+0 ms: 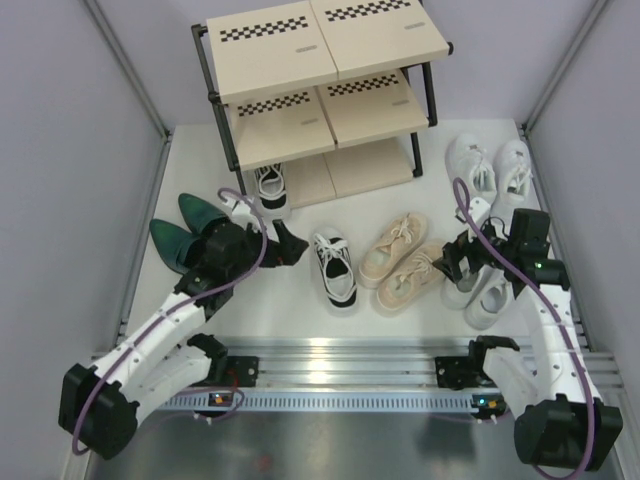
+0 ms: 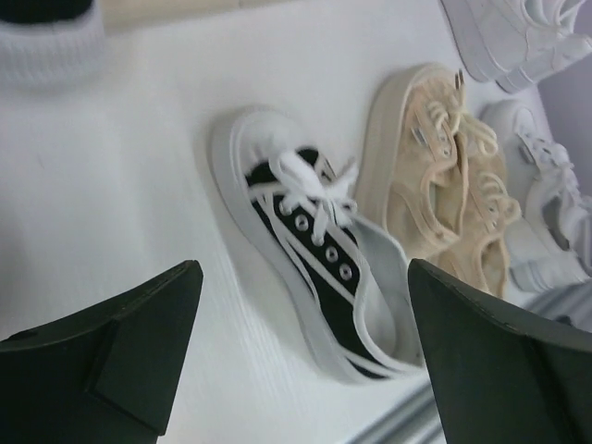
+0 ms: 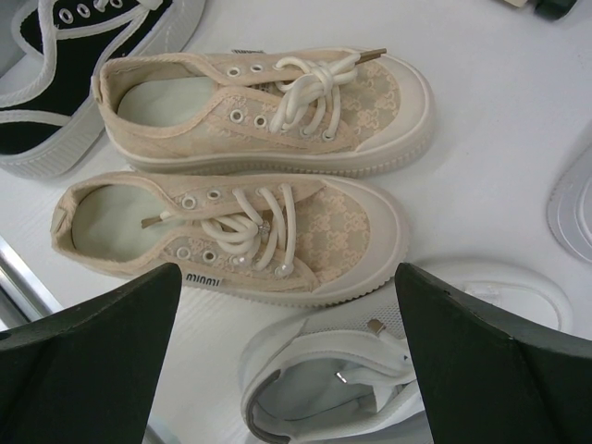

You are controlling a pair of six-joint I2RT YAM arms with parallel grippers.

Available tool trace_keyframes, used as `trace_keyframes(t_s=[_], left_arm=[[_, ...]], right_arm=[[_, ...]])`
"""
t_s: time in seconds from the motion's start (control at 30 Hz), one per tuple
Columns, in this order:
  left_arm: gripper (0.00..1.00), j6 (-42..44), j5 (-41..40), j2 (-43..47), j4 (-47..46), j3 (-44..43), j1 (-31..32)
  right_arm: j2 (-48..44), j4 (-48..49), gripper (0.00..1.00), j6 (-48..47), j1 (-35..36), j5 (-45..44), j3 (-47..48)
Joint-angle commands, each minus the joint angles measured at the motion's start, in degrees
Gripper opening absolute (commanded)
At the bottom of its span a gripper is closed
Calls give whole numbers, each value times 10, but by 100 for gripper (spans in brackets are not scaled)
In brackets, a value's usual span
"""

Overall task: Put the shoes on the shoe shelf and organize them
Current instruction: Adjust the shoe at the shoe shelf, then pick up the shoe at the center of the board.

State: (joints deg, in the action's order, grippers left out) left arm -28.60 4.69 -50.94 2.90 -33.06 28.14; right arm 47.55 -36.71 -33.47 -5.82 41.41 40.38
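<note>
Where the shoe shelf [image 1: 320, 60] stands: far side of the table [image 1: 290, 312], long axis left to right, open front toward the arms. Its boards carry black-and-white checkered strips, with small grey patches beside them too small to read.
Shelved sneaker [image 1: 269, 186]: black-and-white, at the left end of the lowest tier, white toe poking out toward the near edge.
Loose sneaker [image 2: 305, 250]: black-and-white, on the table before the shelf, long axis far to near, toe toward the shelf.
Beige sneakers [image 3: 305, 231]: side by side just right of the loose sneaker, slanted, toes far-right, heels near-left. A side tag on one reads roughly "minmu".
Green heeled shoes [image 1: 175, 245]: left part of the table, partly under the left arm, pointed toes far-left.
Far white sneakers [image 1: 490, 165]: on the table right of the shelf.
Near white sneakers [image 1: 485, 295]: partly under the right arm; heading unclear.
Left pincer [image 2: 303, 268]: fingers wide apart, empty, just left of the loose sneaker.
Right pincer [image 3: 287, 273]: fingers wide apart, empty, above the near white sneakers.
</note>
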Motion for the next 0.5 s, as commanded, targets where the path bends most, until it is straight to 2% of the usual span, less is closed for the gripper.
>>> trace_keyframes(t_s=[0.0, 0.07, 0.1, 0.17, 0.27, 0.37, 0.43, 0.47], left_arm=[[98, -195, 83, 30, -21, 68, -1], [98, -277, 100, 33, -19, 85, 1], [97, -291, 103, 35, -19, 93, 9], [97, -322, 51, 46, -17, 95, 42], [98, -341, -83, 19, 26, 65, 166], [97, -376, -137, -41, 49, 55, 204], [92, -396, -154, -71, 48, 48, 216], [83, -406, -169, -102, 49, 41, 223]], right_arm=[[-13, 4, 99, -12, -10, 11, 1], [-13, 4, 99, -12, -10, 11, 1], [-12, 4, 99, -12, -10, 11, 2], [-12, 3, 99, -12, -10, 11, 2], [-13, 3, 99, -12, -10, 10, 2], [-17, 3, 99, -12, -11, 10, 2], [-19, 3, 100, -12, -12, 10, 1], [-19, 2, 99, -12, -12, 10, 0]])
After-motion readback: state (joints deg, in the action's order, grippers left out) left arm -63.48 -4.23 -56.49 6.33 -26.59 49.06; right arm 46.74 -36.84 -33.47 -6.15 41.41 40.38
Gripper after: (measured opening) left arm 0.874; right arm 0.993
